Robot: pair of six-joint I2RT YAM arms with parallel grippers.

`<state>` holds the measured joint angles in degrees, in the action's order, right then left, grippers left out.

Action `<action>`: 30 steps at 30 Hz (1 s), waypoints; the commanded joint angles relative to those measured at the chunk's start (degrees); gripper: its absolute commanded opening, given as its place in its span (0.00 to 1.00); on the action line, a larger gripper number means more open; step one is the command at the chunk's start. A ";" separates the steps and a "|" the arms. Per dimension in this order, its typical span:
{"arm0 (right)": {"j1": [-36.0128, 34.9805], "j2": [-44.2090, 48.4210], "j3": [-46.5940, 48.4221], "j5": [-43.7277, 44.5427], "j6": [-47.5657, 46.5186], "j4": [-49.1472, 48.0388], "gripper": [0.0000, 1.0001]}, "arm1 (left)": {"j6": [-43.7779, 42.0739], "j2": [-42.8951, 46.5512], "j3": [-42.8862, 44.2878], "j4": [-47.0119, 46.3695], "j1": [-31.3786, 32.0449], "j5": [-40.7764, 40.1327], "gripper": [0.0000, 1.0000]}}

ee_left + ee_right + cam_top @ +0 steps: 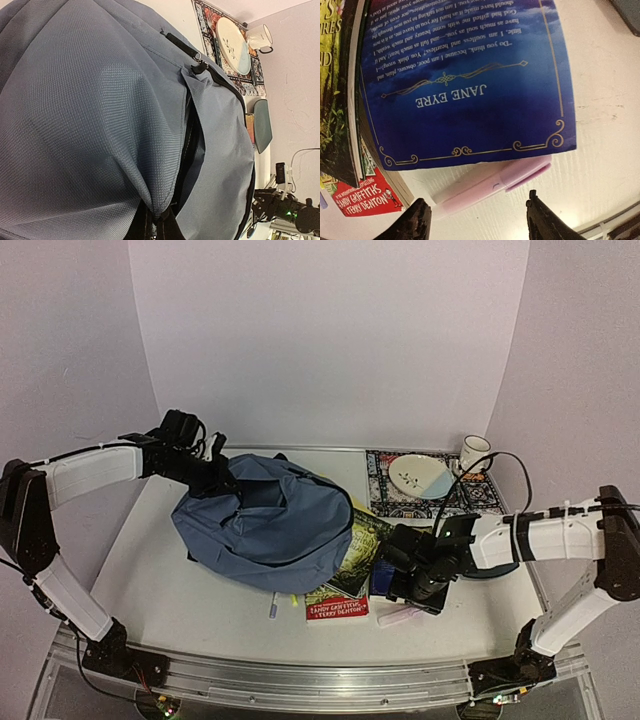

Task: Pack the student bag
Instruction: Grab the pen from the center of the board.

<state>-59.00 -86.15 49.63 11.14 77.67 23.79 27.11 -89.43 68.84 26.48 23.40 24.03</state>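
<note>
The student bag (265, 525) is a slate-blue backpack lying on the table left of centre, its dark zipper opening (192, 135) gaping. My left gripper (214, 478) is shut on a fold of the bag's fabric (161, 215) at its far left edge. My right gripper (479, 214) hangs open, low over the table by the near right corner of a blue "Jane Eyre" book (470, 75). A pink marker (490, 187) lies flat just beyond the two fingertips (420, 216), untouched. In the top view the right gripper (412, 585) covers most of that book.
A green book (362, 540) and a red book (337, 606) stick out from under the bag's right side. The pink marker (400, 615) and a pen (272, 608) lie near the front. A plate (420, 475) on a patterned mat (480, 498) and a mug (475, 452) stand back right.
</note>
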 commanded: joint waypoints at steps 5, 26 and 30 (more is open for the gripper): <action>-1.66 -5.25 -2.88 -0.92 8.99 -4.45 0.54 | 0.15 0.03 -0.34 -3.11 1.30 3.03 0.00; -2.68 -9.17 -7.89 -1.15 14.16 -8.31 0.45 | -0.75 0.01 -1.00 -3.12 1.54 3.56 0.00; -2.62 -7.76 -9.72 -1.14 15.59 -8.08 0.40 | -0.98 -0.31 -0.51 -3.05 1.56 3.56 0.00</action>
<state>-61.56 -92.36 44.10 10.52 92.66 10.04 27.03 -89.65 67.68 25.91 24.38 25.45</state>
